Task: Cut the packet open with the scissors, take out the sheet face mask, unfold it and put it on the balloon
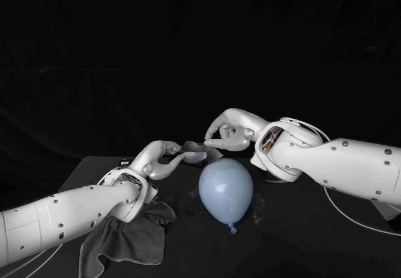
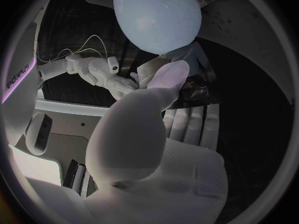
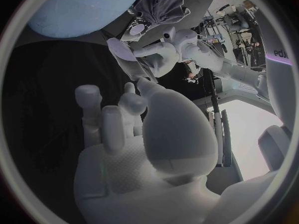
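Observation:
The pale blue balloon lies on the black table, knot toward me; it also shows as the balloon and the balloon in the wrist views. Just behind its far end, a small greyish crumpled sheet, by its look the face mask, hangs between my two hands. My left hand pinches it from the left and my right hand pinches it from above right. The sheet sits between the left thumb and the right hand. I cannot tell how far it is unfolded.
A dark grey cloth lies under my left forearm at the table's front left, seen too as the cloth. A dark object sits behind the balloon under my right arm, too hidden to name.

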You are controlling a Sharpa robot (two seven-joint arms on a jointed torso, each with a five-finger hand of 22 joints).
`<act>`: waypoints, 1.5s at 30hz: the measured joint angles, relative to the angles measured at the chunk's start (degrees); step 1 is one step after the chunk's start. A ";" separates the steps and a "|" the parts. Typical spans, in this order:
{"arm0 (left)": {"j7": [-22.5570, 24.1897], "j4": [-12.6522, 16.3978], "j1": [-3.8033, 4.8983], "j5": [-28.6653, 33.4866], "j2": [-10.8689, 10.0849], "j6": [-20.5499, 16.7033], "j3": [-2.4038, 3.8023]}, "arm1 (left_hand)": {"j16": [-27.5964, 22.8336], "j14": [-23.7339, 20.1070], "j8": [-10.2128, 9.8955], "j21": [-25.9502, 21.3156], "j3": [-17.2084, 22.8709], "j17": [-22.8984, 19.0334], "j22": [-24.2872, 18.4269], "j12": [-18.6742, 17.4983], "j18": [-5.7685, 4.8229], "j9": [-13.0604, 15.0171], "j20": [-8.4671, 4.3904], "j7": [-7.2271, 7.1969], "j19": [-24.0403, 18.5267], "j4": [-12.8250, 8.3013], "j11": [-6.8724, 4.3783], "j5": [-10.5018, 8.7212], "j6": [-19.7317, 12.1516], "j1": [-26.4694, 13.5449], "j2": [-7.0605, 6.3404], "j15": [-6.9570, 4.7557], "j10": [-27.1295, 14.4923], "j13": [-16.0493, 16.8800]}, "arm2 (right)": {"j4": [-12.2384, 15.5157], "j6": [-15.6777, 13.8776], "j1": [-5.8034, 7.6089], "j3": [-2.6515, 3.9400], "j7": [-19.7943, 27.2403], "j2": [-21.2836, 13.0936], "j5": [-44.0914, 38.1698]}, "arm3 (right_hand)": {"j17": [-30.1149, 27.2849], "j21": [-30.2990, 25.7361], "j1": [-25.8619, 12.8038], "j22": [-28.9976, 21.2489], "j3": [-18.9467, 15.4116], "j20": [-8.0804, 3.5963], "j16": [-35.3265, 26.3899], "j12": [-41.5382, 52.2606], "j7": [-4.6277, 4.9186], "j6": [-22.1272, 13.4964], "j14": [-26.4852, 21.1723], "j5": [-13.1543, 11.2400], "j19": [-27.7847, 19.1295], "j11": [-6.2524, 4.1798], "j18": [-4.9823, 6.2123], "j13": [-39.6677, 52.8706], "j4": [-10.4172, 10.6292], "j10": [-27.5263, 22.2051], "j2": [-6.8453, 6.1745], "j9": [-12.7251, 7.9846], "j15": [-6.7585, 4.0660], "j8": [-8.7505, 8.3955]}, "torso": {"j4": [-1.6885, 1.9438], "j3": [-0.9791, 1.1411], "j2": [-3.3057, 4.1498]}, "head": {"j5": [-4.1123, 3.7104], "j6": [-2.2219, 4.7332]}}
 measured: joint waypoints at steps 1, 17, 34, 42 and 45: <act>0.00 0.00 0.00 -0.02 0.01 0.00 0.00 | 0.00 0.00 0.00 0.00 0.00 0.00 0.00 0.00 0.00 0.00 0.00 0.00 0.00 0.00 0.00 0.00 -0.01 0.00 0.00 0.00 0.00 0.00 | 0.04 -0.03 0.00 0.00 -0.42 0.13 -0.65 | 0.23 0.00 0.00 0.10 0.00 0.00 0.00 0.16 -0.14 0.14 0.00 0.00 0.00 0.00 -0.01 0.14 0.00 0.00 0.00 0.00 0.00 0.00 | 0.00 0.00 0.00 | 0.00 -0.01; -0.12 0.06 0.01 -0.07 0.02 0.05 0.00 | -0.23 0.00 0.02 0.00 0.32 -0.02 -0.01 -0.21 -0.02 0.00 0.00 0.21 0.00 0.00 0.01 0.00 0.05 0.00 -0.01 0.00 -0.01 0.00 | 0.31 -0.80 -0.03 0.01 -3.60 0.72 -4.41 | 1.18 1.76 -0.25 1.45 0.90 -0.20 0.70 1.89 -0.14 0.54 0.54 0.90 0.62 -0.20 -0.39 2.15 0.55 0.20 -0.21 -0.01 -0.14 0.29 | -0.01 0.02 0.00 | -0.05 -0.15; -0.22 0.01 0.01 -0.09 0.06 0.14 0.00 | -0.23 -0.01 -0.19 0.00 0.31 -0.03 -0.01 -0.24 -0.40 0.00 0.00 0.20 0.00 0.00 0.01 -0.05 0.03 -0.02 -0.03 0.01 -0.01 0.01 | 0.62 -1.67 -0.04 0.01 -4.07 0.98 -3.49 | 1.92 2.13 -2.21 2.28 1.40 -0.20 1.09 2.80 -0.31 0.71 0.61 1.57 0.61 -0.23 -0.44 3.40 1.59 0.57 -0.06 0.05 -0.21 0.33 | -0.02 0.00 -0.01 | 0.15 -0.37; -0.30 0.01 0.01 -0.09 0.10 0.18 0.00 | -0.23 -0.01 0.09 0.00 0.47 -0.02 -0.01 -0.39 -0.42 0.00 0.00 0.24 0.00 -0.17 0.02 -0.20 -0.04 -0.34 -0.02 0.01 -0.02 0.01 | 0.01 -1.43 -0.07 0.01 -4.40 1.70 -3.40 | 1.90 2.28 -1.87 2.61 1.81 -0.20 1.08 2.80 -0.49 0.89 0.60 0.42 0.61 -0.23 -0.46 3.73 0.99 0.57 -0.40 0.22 -0.20 0.73 | -0.02 0.00 -0.02 | 0.13 -0.42; -0.35 0.02 0.01 -0.09 0.12 0.21 0.00 | -0.23 -0.01 0.11 0.00 0.47 0.01 -0.02 -0.39 -0.42 0.00 0.00 0.29 -0.01 -0.17 0.02 -0.21 -0.08 -0.41 0.05 0.01 -0.02 0.01 | -0.10 -1.27 -0.12 0.01 -4.54 1.89 -3.51 | 1.83 2.28 -1.51 2.70 1.80 -0.20 1.07 2.80 -0.49 0.89 0.60 -0.12 0.61 -0.23 -0.47 3.74 0.69 0.57 -0.75 0.29 -0.20 0.73 | 0.00 -0.02 -0.03 | 0.13 -0.42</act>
